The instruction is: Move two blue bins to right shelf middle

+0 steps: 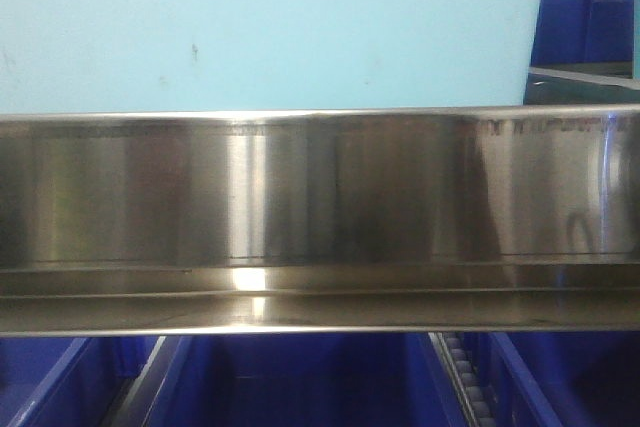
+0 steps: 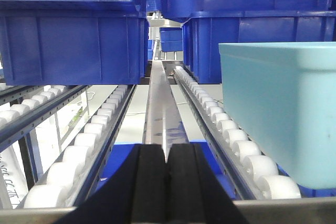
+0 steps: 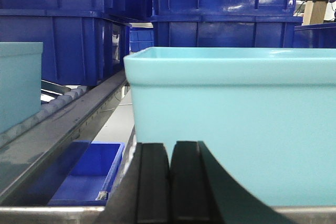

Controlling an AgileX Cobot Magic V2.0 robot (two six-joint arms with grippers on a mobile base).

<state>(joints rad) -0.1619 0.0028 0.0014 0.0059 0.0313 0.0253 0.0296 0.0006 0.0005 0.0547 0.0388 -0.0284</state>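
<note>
Two light blue bins stand on the roller tracks (image 2: pixel 94 129) of the right shelf middle, behind its wide brushed-steel front rail (image 1: pixel 320 197). In the front view one bin's wall (image 1: pixel 270 27) fills the space above the rail. The left wrist view has a light blue bin (image 2: pixel 278 108) to the right of my left gripper (image 2: pixel 168 150), which is shut and empty, level with the rail. My right gripper (image 3: pixel 170 148) is shut and empty, close in front of a light blue bin (image 3: pixel 236 114). The other light blue bin (image 3: pixel 18 82) shows at the left edge.
Dark blue bins (image 2: pixel 73 45) are stacked at the far end of the tracks and fill the background (image 3: pixel 220 3). A steel divider strip (image 2: pixel 160 103) runs between the lanes. A dark blue bin (image 3: pixel 84 174) sits on the tier below, and more (image 1: pixel 300 377) show under the rail.
</note>
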